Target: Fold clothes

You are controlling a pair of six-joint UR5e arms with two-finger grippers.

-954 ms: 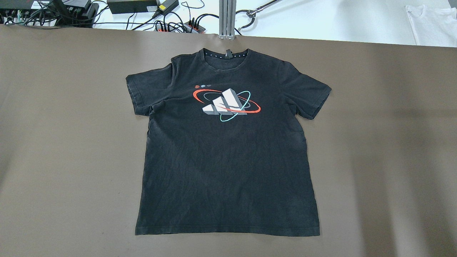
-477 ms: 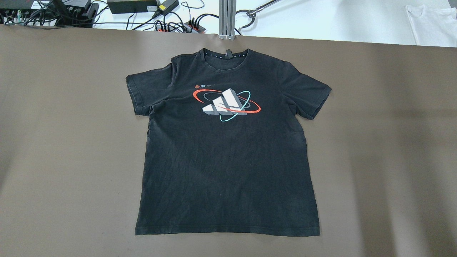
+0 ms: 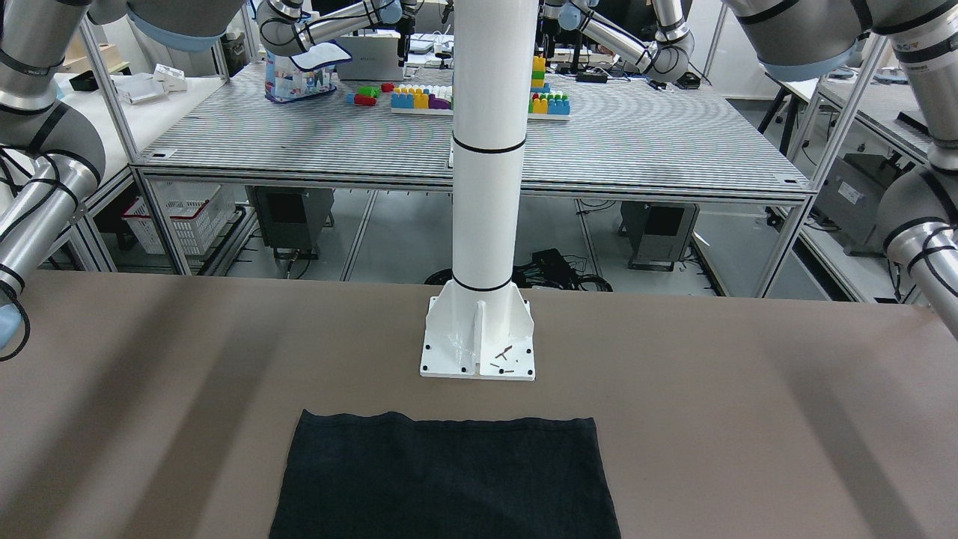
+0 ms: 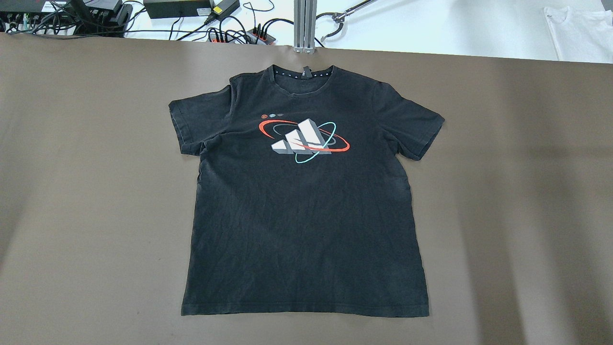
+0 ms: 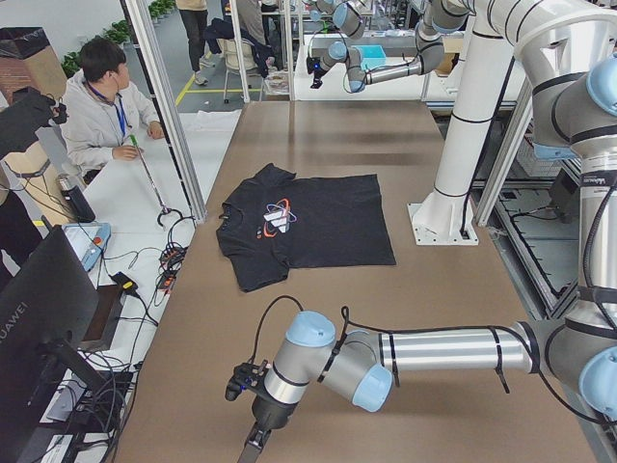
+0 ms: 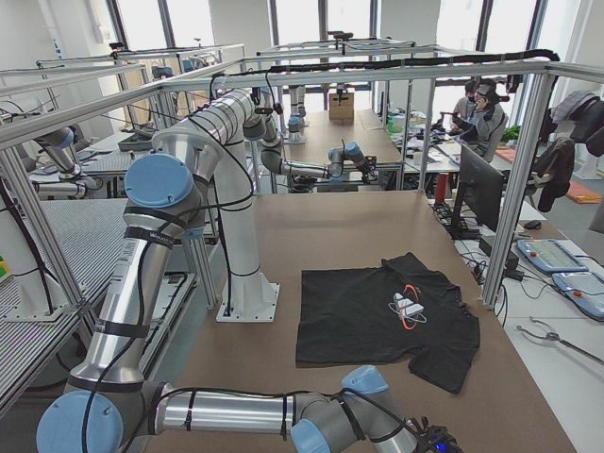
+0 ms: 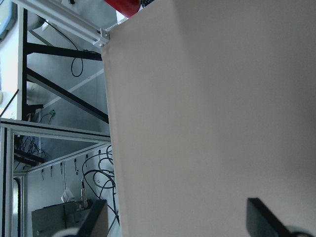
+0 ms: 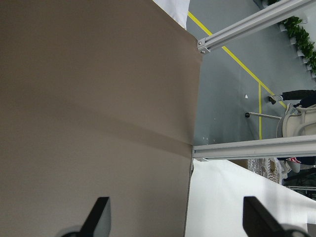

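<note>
The clothes (image 4: 306, 215), one black T-shirt, show in neither wrist view, and the first reach turns on that. The left gripper (image 7: 180, 222) has its fingers spread wide with nothing between them, looking down on bare brown table (image 4: 72, 191) at the table's left end. The right gripper (image 8: 178, 217) is spread just as wide and is just as empty over the right end. From each gripper the shirt lies inward, toward the table's middle and well apart from both, so it sits between the two arms and neither looks clearly nearer. It lies flat, unfolded and face up, with the printed logo (image 4: 304, 141) showing. Its long axis runs near to far: the hem (image 4: 306, 311) is on the near side, close to the white pole's base plate (image 3: 477, 352) without touching it, and the collar (image 4: 304, 76) points to the far edge. The left sleeve (image 4: 189, 124) and the right sleeve (image 4: 416, 127) each stick out toward the arm on that side. In my judgement folding has not begun, and each arm will have to travel inward along the table to take its own side of the shirt.
</note>
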